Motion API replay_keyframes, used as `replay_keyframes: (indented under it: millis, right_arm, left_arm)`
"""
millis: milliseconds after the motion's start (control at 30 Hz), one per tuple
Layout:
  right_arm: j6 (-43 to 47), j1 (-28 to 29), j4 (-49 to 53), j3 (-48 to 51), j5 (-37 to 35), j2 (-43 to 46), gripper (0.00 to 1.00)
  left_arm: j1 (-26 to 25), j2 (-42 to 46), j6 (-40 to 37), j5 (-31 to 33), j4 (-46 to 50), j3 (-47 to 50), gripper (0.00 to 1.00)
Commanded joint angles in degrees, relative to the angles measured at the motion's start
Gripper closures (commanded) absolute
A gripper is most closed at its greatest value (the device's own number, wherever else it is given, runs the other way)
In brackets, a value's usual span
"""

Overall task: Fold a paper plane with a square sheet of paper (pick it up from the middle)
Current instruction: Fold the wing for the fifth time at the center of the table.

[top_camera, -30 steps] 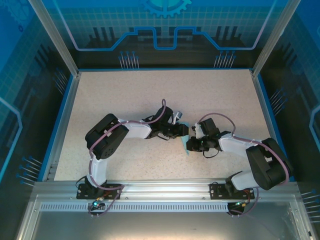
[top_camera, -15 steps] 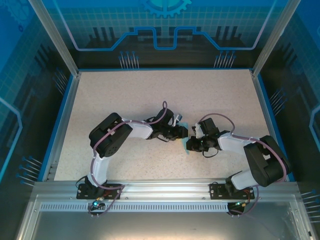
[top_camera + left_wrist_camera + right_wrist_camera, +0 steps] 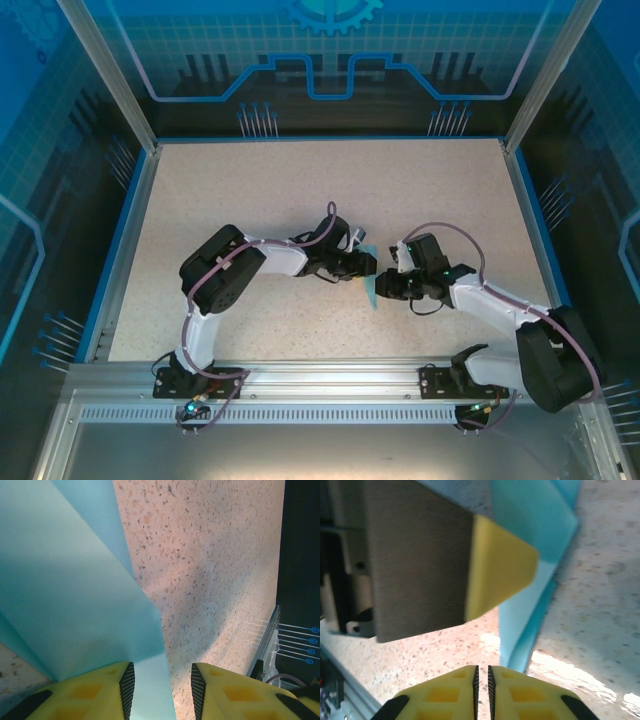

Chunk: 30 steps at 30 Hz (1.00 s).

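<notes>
The light-blue paper [image 3: 371,292], partly folded into layers, stands on edge between the two gripper tips at the table's middle. In the left wrist view the paper [image 3: 75,595] rises as a broad folded sheet, and its lower strip runs between the fingers of my left gripper [image 3: 160,680], against the left pad. That gripper [image 3: 365,265] is open, with bare table showing on the right side of the gap. My right gripper [image 3: 482,675] is shut with nothing between its pads. It sits just right of the paper's folded edge [image 3: 530,600] and faces the left gripper's yellow finger [image 3: 500,570]. From above, my right gripper [image 3: 383,285] sits beside the paper.
The speckled beige table [image 3: 300,190] has a blue rim [image 3: 130,230] on its left and right sides. An aluminium rail [image 3: 320,375] runs along the near edge. Metal frame posts [image 3: 110,75] stand at the back corners. Both arms' elbows lie low over the table's near half.
The right arm's elbow has swung outward to the right and toward the near edge, while its gripper stayed by the paper. The left gripper's jaws have narrowed slightly.
</notes>
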<state>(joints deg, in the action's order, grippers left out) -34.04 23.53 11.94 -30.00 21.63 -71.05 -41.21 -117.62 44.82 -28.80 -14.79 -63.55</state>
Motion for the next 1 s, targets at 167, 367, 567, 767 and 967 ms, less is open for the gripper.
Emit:
replay_keyframes:
  millis: [167,367,567,767,967]
  right_arm:
    - [1.43,2.22,-0.8,-3.57,9.15,-7.64,0.93]
    - [1.02,0.49,-2.05,-1.54,7.99,-12.1,0.93]
    - [0.6,-0.5,-4.21,0.8,10.21,-13.39,0.92]
    - [-0.14,-1.2,-4.7,2.82,10.07,-14.65,0.93]
    - [-0.85,-1.41,-2.9,3.81,7.73,-12.67,0.93]
  left_arm:
    - [-0.32,-1.82,-1.61,0.39,2.89,-1.13,0.6]
    - [-0.32,-1.71,-1.71,0.23,3.28,-1.35,0.6]
    - [-0.29,-1.67,-1.93,0.17,3.76,-1.56,0.6]
    - [-0.34,-1.68,-1.84,0.32,3.88,-1.65,0.61]
    - [-0.28,-1.58,-1.97,0.32,4.16,-1.83,0.6]
